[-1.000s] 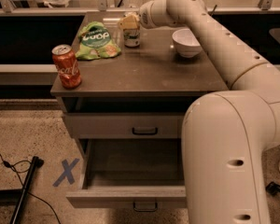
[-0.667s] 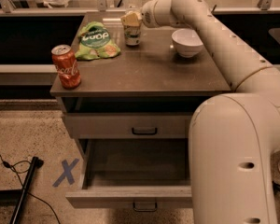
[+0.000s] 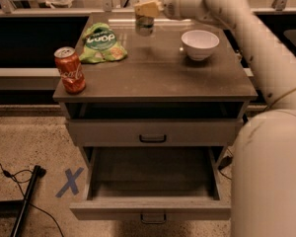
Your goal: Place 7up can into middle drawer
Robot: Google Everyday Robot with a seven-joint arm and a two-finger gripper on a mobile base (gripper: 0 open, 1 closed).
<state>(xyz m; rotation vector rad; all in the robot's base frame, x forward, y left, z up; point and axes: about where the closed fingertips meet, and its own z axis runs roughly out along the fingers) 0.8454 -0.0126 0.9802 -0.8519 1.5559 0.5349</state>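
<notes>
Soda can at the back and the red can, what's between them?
The green chip bag lies between them, camera view. The gripper sits at the soda can top.

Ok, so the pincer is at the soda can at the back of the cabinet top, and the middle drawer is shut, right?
Not quite. The camera view shows the middle drawer pulled open. The rest holds: the pincer is at the soda can at the back of the cabinet top.

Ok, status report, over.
End effector at tabletop rear, over 7up can. Middle drawer pulled open. Bowl and Coke can stand aside, not blocking.
</notes>
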